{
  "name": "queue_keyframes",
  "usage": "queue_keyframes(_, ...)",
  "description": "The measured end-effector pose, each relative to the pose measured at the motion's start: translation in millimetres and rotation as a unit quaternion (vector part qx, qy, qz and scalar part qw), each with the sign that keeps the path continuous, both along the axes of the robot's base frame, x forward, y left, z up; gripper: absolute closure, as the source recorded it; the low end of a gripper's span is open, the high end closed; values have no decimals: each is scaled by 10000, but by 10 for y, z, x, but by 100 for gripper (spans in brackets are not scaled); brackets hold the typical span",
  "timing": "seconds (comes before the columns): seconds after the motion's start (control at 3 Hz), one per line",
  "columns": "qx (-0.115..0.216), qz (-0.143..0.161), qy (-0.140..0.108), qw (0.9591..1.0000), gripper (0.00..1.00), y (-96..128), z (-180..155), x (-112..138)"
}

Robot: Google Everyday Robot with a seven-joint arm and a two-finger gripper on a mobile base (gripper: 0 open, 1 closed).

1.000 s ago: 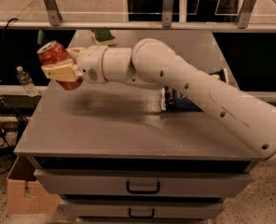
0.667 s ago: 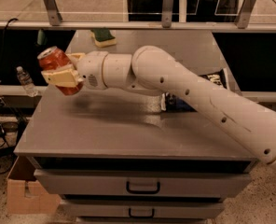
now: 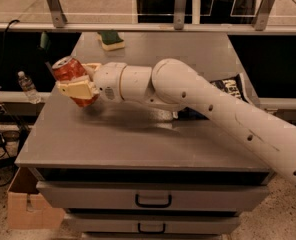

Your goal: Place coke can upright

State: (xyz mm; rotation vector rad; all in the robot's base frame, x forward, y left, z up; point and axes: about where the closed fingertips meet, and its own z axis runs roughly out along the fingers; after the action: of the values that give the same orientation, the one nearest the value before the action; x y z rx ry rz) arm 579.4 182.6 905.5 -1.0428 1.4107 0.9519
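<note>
Grey worktop [image 3: 138, 139] with drawers [image 3: 153, 196]: above its left edge (chip bag [image 3: 230, 86] at right), the gripper [image 3: 82, 81] holds the can [image 3: 68, 71] tilted, jaws opening around it.

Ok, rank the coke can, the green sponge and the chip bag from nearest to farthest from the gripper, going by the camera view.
1. coke can, in the opening gripper over the left side of the table.
2. green sponge, near the table's back edge.
3. chip bag, at the table's right side.
</note>
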Motion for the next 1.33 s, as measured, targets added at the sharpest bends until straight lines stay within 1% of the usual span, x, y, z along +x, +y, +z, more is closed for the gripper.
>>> queue_keyframes(0.33, 2, -43, 17, 10000, 59, -114, -74, -1)
queue_keyframes(1.0, 3, -145, 63, 9999, 13, -273, -172, 14)
queue_keyframes(1.33, 1, -194, 90, 9998, 0, -328, -209, 14)
